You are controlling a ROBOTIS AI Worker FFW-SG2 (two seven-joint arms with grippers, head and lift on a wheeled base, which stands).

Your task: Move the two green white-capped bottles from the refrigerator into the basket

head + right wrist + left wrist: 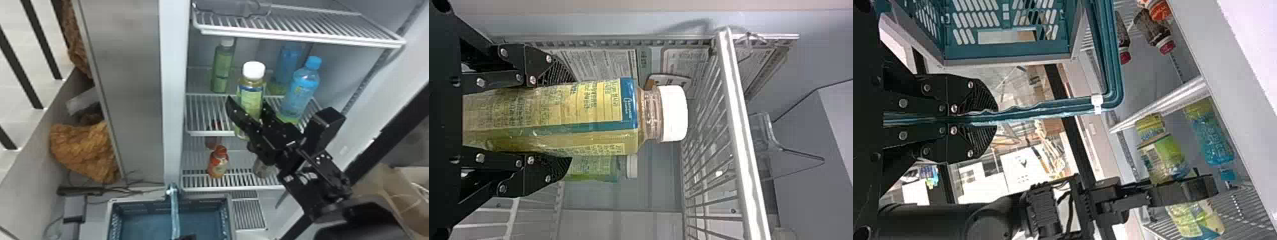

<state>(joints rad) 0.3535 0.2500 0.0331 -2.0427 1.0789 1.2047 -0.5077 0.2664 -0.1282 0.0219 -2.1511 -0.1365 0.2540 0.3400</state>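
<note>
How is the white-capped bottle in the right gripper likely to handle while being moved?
The white-capped bottle is probably fairly stiff, since its sides look straight in the right gripper. Its smooth, glossy wall might let it slip a little. Being tall and narrow, it would likely tip if set down at a slant.

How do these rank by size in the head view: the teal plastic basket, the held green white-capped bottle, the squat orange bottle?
1. Teal basket, though cut off
2. Held green bottle, partly hidden
3. Squat orange bottle
</note>
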